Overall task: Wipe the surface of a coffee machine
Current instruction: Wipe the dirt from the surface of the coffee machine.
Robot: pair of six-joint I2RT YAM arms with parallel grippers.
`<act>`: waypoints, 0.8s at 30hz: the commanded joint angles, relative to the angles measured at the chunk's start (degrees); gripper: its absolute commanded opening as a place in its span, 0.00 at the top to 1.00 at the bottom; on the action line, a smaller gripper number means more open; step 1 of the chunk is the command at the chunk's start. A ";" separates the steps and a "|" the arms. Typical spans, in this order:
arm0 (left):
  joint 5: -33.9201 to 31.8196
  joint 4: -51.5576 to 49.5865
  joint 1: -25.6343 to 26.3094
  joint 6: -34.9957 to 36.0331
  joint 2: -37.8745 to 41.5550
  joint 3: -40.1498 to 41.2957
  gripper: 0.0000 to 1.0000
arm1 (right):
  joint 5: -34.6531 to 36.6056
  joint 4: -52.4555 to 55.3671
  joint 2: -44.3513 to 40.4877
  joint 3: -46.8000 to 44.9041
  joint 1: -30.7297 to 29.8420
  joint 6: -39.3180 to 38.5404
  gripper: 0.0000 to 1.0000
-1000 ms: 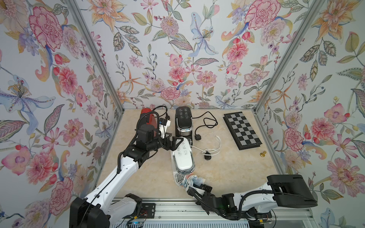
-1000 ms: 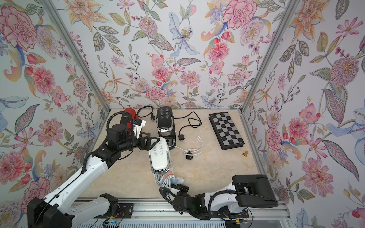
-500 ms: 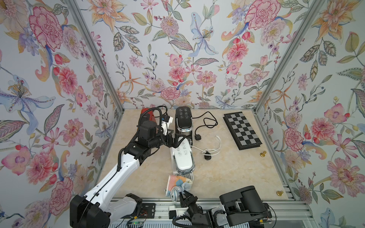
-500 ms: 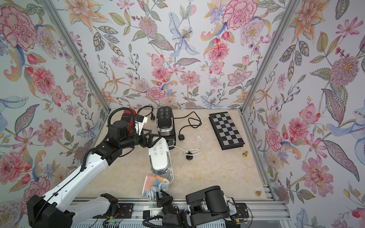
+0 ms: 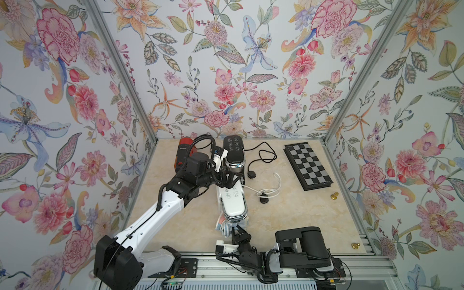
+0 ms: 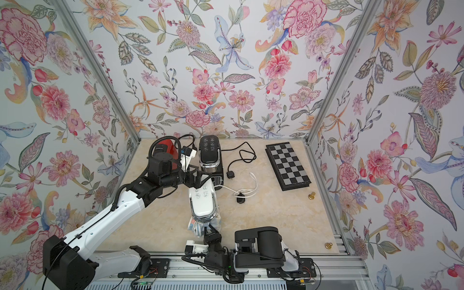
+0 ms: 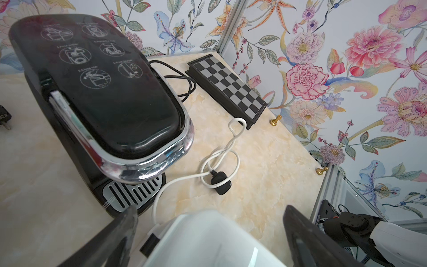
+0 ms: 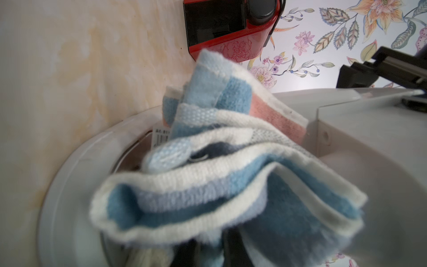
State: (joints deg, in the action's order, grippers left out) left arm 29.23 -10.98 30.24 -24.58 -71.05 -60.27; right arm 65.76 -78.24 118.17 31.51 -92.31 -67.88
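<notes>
Right gripper (image 5: 238, 232) is pinching shut on the bunched blue-white cloth (image 5: 224, 224), lower centre, pressing against the front of the white coffee machine (image 5: 233, 203) at mid-frame. Left gripper (image 5: 229, 180) is straddling its rear, jaws wide, not clamping. Likely risks: machine sliding under the push, cloth slipping loose. Casing is looking glossy, smooth.

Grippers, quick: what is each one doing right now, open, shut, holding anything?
Left gripper: open, straddling the white coffee machine.
Right gripper: shut on the blue striped cloth.
</notes>
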 commanded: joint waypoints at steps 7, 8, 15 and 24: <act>-2.58 -1.00 1.67 1.64 -1.81 -2.36 0.01 | -7.41 -9.93 0.12 0.83 5.63 -8.07 1.00; -2.53 -0.89 1.68 1.55 -1.82 -2.20 0.01 | -7.63 -9.74 -0.07 0.92 5.82 -8.33 1.00; -1.97 -0.18 1.84 1.16 -2.84 -1.52 0.01 | -6.72 -13.14 2.36 1.90 4.23 -11.22 1.00; -1.50 0.52 2.17 0.85 -3.57 -1.09 0.01 | -4.07 -13.17 2.14 3.05 4.11 -11.47 1.00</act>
State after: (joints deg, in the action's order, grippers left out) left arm 27.86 -11.09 31.66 -24.25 -74.13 -61.60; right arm 59.61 -86.43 119.74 33.61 -89.06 -78.17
